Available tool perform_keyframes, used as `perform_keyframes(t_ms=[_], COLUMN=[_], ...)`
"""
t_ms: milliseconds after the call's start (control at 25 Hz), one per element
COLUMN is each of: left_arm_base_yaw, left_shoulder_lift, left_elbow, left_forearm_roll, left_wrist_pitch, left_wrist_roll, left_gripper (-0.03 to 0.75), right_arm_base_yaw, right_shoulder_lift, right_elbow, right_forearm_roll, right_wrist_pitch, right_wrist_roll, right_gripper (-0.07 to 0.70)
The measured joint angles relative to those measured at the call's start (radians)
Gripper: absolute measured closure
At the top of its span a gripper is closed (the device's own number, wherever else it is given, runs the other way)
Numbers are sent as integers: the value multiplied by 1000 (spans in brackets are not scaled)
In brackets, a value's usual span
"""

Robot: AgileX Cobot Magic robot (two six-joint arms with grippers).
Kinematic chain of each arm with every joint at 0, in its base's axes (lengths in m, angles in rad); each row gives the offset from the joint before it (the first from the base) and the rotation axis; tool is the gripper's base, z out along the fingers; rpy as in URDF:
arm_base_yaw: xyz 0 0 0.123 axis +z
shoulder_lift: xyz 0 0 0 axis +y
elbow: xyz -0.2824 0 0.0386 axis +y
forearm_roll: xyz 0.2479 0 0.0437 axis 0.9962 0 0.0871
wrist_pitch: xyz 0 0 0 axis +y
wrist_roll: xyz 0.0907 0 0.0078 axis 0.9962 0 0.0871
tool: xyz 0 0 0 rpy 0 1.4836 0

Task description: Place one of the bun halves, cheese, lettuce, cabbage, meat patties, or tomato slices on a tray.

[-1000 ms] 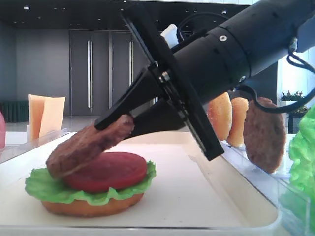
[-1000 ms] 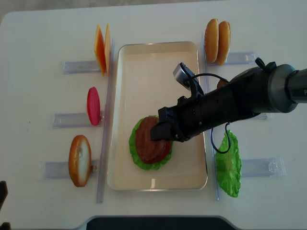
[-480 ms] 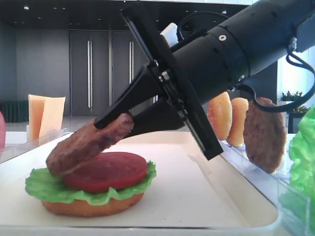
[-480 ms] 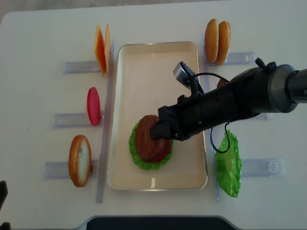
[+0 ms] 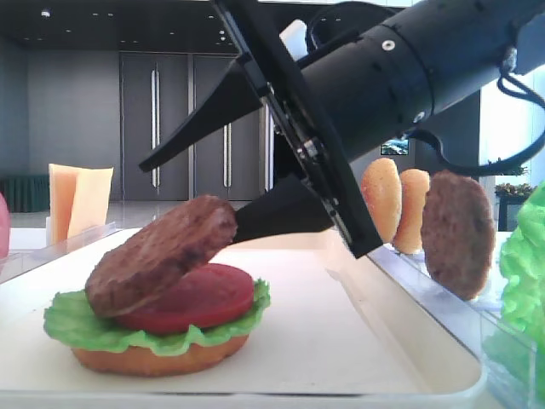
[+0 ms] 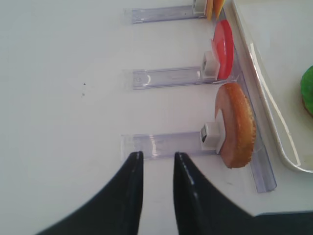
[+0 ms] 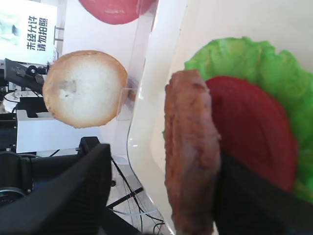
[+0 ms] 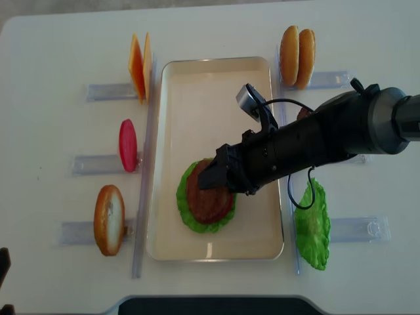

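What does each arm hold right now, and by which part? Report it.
Nothing. The right gripper has its jaws spread open; the patty leans tilted on the tomato slice, its raised edge against the lower jaw. The left gripper is partly open and empty.

Two patties [image 5: 160,253], four buns [image 8: 109,219], two lettuces [image 8: 312,225].

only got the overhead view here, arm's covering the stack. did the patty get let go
Observer: Yes. In the low side view the right gripper has its jaws spread wide, and the meat patty lies free of the upper one.
Operator: sitting flat?
Observer: No, it is tilted, its low end on the lettuce and its high end over the tomato slice.
Operator: left arm doing anything
Observer: Its wrist view shows the left gripper partly open above bare table, near the racked bun half.
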Motion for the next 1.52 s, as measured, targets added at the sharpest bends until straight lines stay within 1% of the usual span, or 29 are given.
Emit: perform_keyframes(t_ms=[160, 240, 520, 680, 880, 920, 1000, 1080, 1160, 1200, 1280, 1360, 1400, 1480, 1520], left_arm_base_yaw=[0, 0, 0, 0, 0, 0, 0, 0, 0, 0, 0, 0, 0, 0, 0], left_shoulder_lift=[0, 0, 0, 0, 0, 0, 0, 0, 0, 0, 0, 0, 0, 0, 0], left_elbow=[0, 0, 0, 0, 0, 0, 0, 0, 0, 0, 0, 0, 0, 0, 0], left_forearm_roll=[0, 0, 0, 0, 0, 0, 0, 0, 0, 0, 0, 0, 0, 0, 0], left_wrist_pitch=[0, 0, 0, 0, 0, 0, 0, 0, 0, 0, 0, 0, 0, 0, 0], left_wrist_roll=[0, 0, 0, 0, 0, 0, 0, 0, 0, 0, 0, 0, 0, 0, 0], left_gripper=[554, 554, 554, 554, 554, 554, 554, 554, 554, 554, 555, 555, 555, 555, 555], right_arm_base_yaw=[0, 0, 0, 0, 0, 0, 0, 0, 0, 0, 0, 0, 0, -11, -26], right_shoulder_lift=[-53, -79, -177, -266, -388, -409, -459, -499, -534, -544, -557, -562, -562, -562, -562], right_elbow=[0, 1, 1, 1, 1, 1, -1, -22, -62, -92, -154, -214, -235, -271, -283], right_forearm_roll=[-31, -63, -247, -364, -520, -565, -680, -828, -1014, -1121, -1332, -1501, -1578, -1677, -1696], right_wrist_pitch=[-39, -74, -194, -239, -254, -242, -239, -213, -149, -93, 45, 175, 238, 314, 330], right_wrist_roll=[7, 22, 131, 200, 322, 356, 438, 569, 722, 808, 959, 1095, 1141, 1208, 1223], right_gripper=[200, 200, 200, 200, 207, 211, 220, 224, 224, 224, 228, 242, 258, 280, 287])
